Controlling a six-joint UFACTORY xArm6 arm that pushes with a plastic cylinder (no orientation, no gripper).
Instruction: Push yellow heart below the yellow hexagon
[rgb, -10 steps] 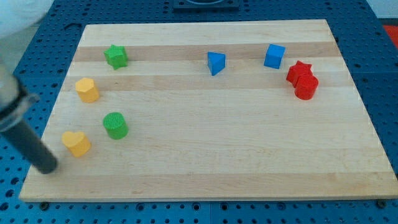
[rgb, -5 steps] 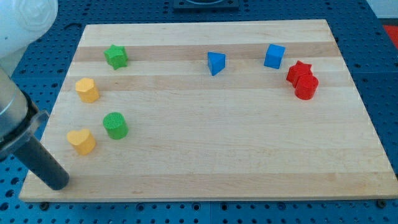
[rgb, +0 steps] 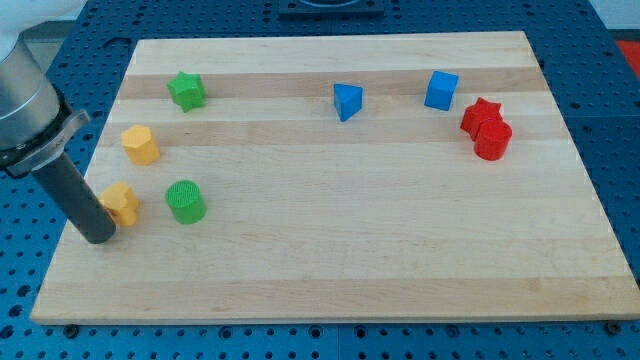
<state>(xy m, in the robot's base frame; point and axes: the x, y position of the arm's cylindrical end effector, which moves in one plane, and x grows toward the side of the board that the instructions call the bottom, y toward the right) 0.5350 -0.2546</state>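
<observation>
The yellow heart (rgb: 123, 203) lies near the board's left edge, directly below the yellow hexagon (rgb: 140, 145). My tip (rgb: 98, 236) rests on the board at the heart's lower left, touching or almost touching it; the rod partly covers the heart's left side. A green cylinder (rgb: 185, 201) stands just right of the heart.
A green star (rgb: 186, 90) sits at the upper left. A blue triangle (rgb: 346, 101) and a blue cube (rgb: 440, 90) lie along the top. A red star (rgb: 481, 113) and a red cylinder (rgb: 492, 140) touch at the upper right. The wooden board's (rgb: 330, 270) left edge is beside my tip.
My tip moved up from the lower left corner. The yellow heart slid up and slightly left, closer under the yellow hexagon.
</observation>
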